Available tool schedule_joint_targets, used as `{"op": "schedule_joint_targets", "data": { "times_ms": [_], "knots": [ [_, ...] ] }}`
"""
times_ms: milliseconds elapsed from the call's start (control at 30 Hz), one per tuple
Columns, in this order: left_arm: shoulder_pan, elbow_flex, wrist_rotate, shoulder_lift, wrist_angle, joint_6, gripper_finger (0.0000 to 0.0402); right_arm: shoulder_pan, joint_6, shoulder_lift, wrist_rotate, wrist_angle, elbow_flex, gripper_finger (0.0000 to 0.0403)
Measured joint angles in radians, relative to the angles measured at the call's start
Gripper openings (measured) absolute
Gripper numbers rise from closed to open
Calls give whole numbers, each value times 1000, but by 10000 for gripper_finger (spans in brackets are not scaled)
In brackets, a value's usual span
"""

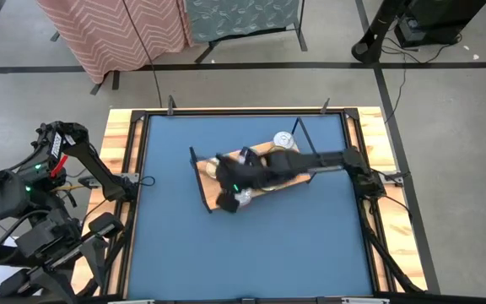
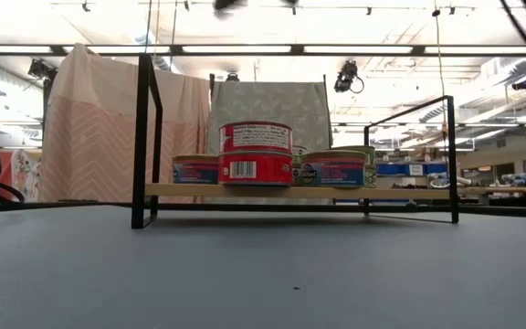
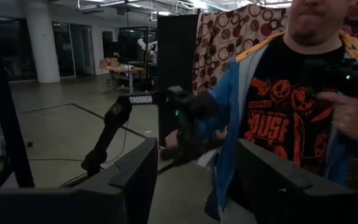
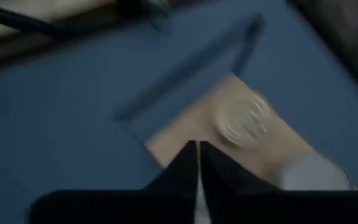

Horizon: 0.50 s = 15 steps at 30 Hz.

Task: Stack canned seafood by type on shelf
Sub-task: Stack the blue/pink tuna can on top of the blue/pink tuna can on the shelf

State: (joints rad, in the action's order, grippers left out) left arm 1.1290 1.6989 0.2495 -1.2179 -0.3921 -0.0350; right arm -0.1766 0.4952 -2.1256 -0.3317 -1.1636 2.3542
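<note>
The shelf, a light-wood board with black wire end frames, stands in the middle of the blue table. Several canned seafood tins rest on it: two red tins stacked, blue-labelled tins and a green one behind. My right gripper is shut with nothing between its fingers, raised over the shelf's left end, above a silver-lidded tin. My left gripper waits open off the table's left side, pointing level into the room.
The table has a raised black metal rim. Bare blue surface lies on the near side of the shelf. A person stands beyond the table. Fabric screens stand behind its far edge.
</note>
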Motion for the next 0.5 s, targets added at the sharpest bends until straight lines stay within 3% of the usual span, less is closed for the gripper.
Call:
{"op": "schedule_joint_targets", "data": {
  "times_ms": [267,500],
  "knots": [
    [39,78,30,38,-76,86,218,-188,-136,195,-231,224,0,7],
    [159,104,213,154,-314,17,218,-405,-335,403,-302,258,2,6]
  ]
}}
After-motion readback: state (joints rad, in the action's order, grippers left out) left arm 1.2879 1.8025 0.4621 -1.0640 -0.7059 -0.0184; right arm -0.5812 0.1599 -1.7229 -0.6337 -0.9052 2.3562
